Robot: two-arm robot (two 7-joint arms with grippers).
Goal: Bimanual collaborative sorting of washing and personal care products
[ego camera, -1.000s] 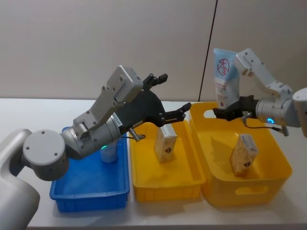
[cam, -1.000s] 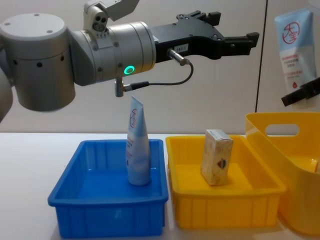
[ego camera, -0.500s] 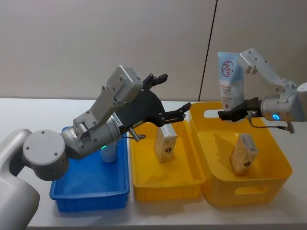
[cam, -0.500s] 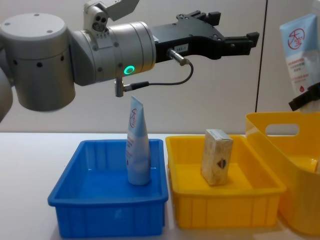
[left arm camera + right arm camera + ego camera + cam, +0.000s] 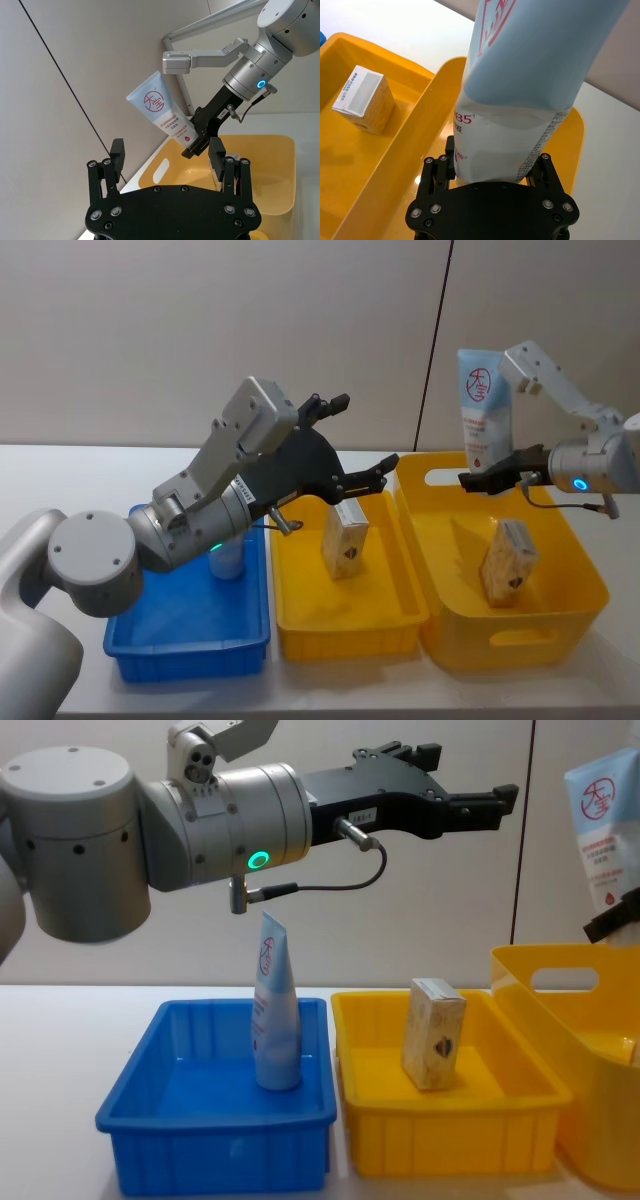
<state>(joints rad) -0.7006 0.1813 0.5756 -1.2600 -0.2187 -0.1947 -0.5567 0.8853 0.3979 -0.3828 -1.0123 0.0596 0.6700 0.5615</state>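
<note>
My right gripper (image 5: 492, 477) is shut on the lower end of the light-blue pouch (image 5: 483, 405) with the red circle logo and holds it upright above the back left rim of the large yellow bin (image 5: 520, 640). The right wrist view shows that grip close up: gripper (image 5: 497, 167), pouch (image 5: 520, 95). My left gripper (image 5: 365, 432) hovers open and empty above the middle yellow bin (image 5: 340, 625). A beige carton (image 5: 345, 540) stands in that bin. Another carton (image 5: 507, 562) leans in the large bin. A slim blue-white tube (image 5: 275, 1010) stands in the blue bin (image 5: 215, 1120).
The three bins sit side by side near the white table's front edge, blue on the left. A plain wall rises behind them. In the left wrist view the pouch (image 5: 162, 112) shows beyond the open left gripper (image 5: 166, 150).
My right gripper has carried the pouch a little to the right, over the large yellow bin. The left arm has not moved.
</note>
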